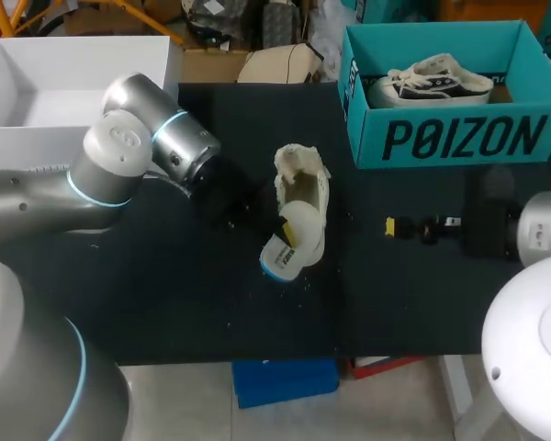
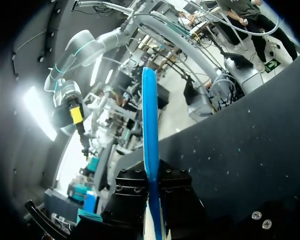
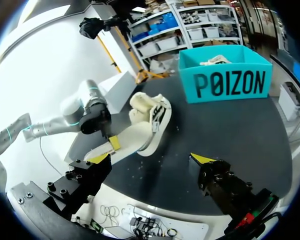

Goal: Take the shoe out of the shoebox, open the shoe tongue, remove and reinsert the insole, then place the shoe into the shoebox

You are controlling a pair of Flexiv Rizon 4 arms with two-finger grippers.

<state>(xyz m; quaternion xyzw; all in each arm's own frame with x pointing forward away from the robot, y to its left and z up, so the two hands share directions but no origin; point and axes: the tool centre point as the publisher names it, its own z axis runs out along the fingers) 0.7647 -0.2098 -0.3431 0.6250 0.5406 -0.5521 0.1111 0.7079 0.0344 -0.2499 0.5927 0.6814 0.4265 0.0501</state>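
My left gripper (image 2: pixel 152 186) is clamped on the insole (image 1: pixel 281 260), which sticks partly out of the cream shoe (image 1: pixel 301 188) lying mid-table (image 1: pixel 165 303), while my right gripper (image 1: pixel 390 225) hangs released nearby.

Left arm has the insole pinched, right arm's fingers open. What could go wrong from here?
The shoe lies unheld: the right gripper is open, apart from it, so moving the insole may drag it. The left gripper pinches only the insole's thin edge; it might slip or twist.
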